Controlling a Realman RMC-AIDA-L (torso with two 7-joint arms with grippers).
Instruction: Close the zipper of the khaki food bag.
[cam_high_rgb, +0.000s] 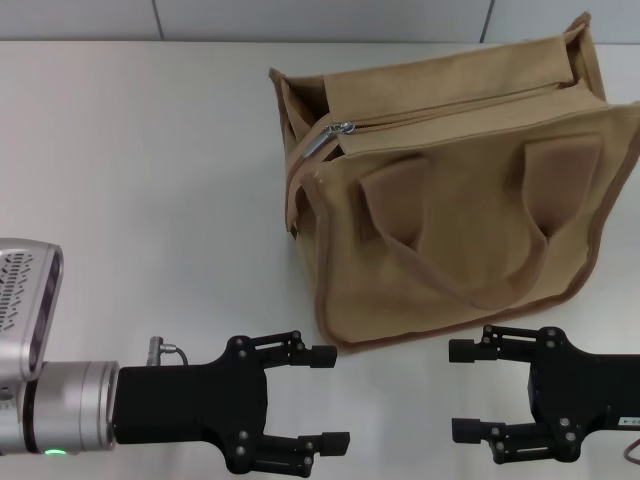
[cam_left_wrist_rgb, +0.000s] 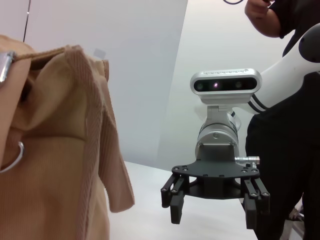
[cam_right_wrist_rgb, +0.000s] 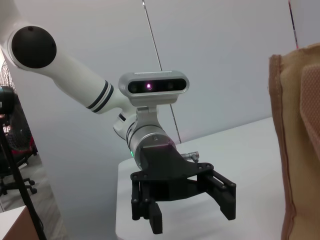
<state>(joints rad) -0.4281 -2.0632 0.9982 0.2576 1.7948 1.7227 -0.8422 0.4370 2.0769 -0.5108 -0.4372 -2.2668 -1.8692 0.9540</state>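
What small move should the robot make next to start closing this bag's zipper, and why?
Probably bring the left gripper forward to the slider. Both grippers are open and short of the khaki food bag; the right gripper holds nothing. The slider sits at the zipper's left end, nearer the left arm.

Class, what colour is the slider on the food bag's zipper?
Silver metal slider on the khaki food bag; the head view shows it best.
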